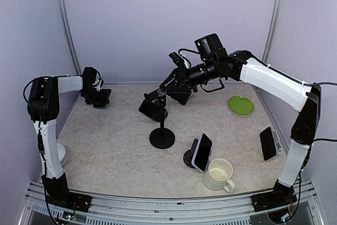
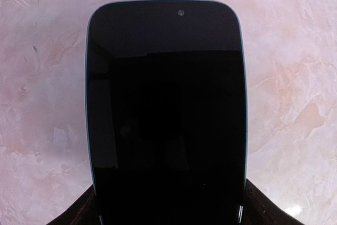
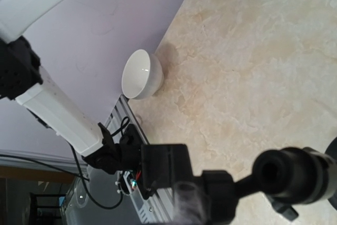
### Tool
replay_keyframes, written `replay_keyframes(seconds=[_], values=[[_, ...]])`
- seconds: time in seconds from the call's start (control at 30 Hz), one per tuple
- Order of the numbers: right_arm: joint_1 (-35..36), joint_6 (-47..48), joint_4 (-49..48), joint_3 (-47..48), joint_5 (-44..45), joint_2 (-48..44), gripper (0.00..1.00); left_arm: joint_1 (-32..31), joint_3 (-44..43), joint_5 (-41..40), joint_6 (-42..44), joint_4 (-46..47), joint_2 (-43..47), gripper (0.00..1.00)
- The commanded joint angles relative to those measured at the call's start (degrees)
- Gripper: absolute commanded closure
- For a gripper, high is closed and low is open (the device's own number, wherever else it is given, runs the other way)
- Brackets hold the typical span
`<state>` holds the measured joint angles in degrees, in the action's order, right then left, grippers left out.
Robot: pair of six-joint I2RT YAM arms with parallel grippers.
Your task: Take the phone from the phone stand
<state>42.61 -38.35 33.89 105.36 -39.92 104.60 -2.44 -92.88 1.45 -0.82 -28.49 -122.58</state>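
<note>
My left gripper (image 1: 99, 97) is spread wide around the phone (image 2: 166, 109), with my fingers (image 2: 79, 212) clamped on its two long edges at the near end. The dark screen faces my wrist camera and fills most of that view, with the table (image 2: 295, 77) behind it. I cannot tell whether the phone touches the table. It is at the back left, well apart from the stand (image 1: 161, 133).

My right gripper (image 1: 159, 96) is nearly pressed together and pinches the stand's cradle (image 3: 163, 169) at the top of the pole. The stand's round base rests on the table near the middle.

Toward the front, a second phone (image 1: 202, 152) leans on a small holder, and a mug (image 1: 218, 175) is just beside it. A third phone (image 1: 268, 143) stands propped near the right edge. A green plate (image 1: 241, 105) lies at the back right. A white bowl (image 3: 141, 74) sits at the left edge, near my left arm.
</note>
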Motion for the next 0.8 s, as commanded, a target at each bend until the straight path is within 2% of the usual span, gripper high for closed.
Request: replay_keyframes(seconds=[0.0, 0.57, 0.77], values=[[-0.6, 1.5, -2.9, 2.7, -3.2, -0.4, 1.0, 0.9, -2.4, -0.5, 1.3, 2.2, -1.6, 0.57], [-0.6, 3.0, -1.3, 6.2, -6.0, 2.2, 1.0, 1.7, -1.7, 0.8, 2.8, 1.9, -5.0, 0.54], [-0.8, 3.0, -1.4, 6.3, -6.0, 2.4, 1.0, 1.6, 0.4, 1.3, 1.5, 0.0, -2.5, 0.55]])
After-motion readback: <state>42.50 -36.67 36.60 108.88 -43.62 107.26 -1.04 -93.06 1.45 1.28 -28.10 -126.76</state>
